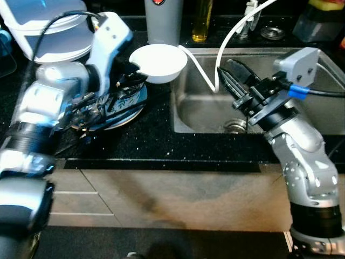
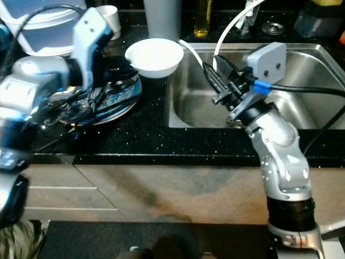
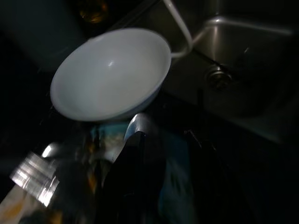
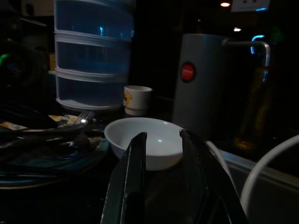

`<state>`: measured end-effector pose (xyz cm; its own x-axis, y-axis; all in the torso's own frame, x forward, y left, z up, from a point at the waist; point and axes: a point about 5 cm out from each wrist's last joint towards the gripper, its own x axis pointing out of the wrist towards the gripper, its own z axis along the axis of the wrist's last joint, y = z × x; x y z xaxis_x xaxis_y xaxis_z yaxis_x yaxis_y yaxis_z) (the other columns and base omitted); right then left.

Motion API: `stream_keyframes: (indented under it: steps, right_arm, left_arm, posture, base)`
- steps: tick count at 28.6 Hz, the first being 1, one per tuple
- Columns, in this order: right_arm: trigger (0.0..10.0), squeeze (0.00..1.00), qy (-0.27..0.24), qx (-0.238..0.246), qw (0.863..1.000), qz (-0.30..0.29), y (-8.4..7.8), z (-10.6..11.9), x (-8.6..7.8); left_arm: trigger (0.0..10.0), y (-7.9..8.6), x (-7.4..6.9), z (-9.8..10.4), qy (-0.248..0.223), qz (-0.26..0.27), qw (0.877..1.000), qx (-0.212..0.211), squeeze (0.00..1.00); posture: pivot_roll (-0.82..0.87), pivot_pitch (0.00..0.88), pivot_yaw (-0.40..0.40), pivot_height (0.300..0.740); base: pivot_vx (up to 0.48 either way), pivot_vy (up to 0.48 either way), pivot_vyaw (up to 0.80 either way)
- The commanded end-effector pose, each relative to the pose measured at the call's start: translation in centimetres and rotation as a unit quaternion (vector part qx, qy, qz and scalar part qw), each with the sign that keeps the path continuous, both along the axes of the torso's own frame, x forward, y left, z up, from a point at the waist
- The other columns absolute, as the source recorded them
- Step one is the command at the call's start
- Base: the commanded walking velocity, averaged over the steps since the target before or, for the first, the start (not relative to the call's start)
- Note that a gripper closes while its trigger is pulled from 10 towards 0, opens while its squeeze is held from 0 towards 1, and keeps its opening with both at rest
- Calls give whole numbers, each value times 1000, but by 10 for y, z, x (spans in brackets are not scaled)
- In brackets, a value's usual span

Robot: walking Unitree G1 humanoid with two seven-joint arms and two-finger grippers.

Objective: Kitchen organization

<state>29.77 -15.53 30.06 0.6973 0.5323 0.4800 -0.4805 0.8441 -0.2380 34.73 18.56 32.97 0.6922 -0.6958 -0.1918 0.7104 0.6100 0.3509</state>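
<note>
A black speckled counter (image 1: 156, 135) is running across the scene, glossy and flecked with pale dots, and a rectangular brushed-steel sink (image 1: 323, 116) is sitting sunk into it on the robot's right, with a round metal drain (image 1: 235, 125) at its bottom. A thin white hose (image 1: 229, 40) is curving down into the basin. At the back left a stack of translucent blue-white plastic containers (image 4: 93, 56) is standing, and beside it a tall grey cylindrical jug (image 4: 198, 79) with a red round badge. A bottle of yellow liquid (image 1: 202, 21) is standing behind the sink, and a small white cup (image 4: 137, 100) is sitting near the containers.

A round patterned plate (image 1: 126, 110), blue-and-white with a glazed shine, is lying flat on the counter left of the sink. Metal cutlery is lying across it, including a fork (image 4: 83, 115), though the blur is making its direction hard to tell. A smooth white round bowl (image 1: 159, 62) is sitting upright, opening facing up, just beyond the plate and at the sink's left rim; whether it is touching the plate cannot be told.

The left gripper (image 1: 129, 78) is reaching over the plate with its tip at the near edge of the bowl; whether its fingers are apart or together cannot be told. The right gripper (image 1: 233, 81) is hanging over the sink, pointing toward the bowl, its two long black fingers (image 4: 135, 177) standing apart with nothing between them
</note>
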Motion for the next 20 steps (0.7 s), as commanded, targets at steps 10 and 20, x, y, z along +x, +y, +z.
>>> stream_keyframes:
  steps: [10,20]
  right_arm:
    - [10000,0,1,22,998,65,13,5,-3]
    - [10000,0,6,21,997,74,13,3,-6]
  left_arm:
    - [10000,54,-20,8,103,54,993,-6,0]
    - [10000,63,-9,-12,138,99,985,-12,0]
  posture:
    - [153,147,21,740]
    - [144,153,18,740]
  base:
    - [0,0,0]
    - [0,0,0]
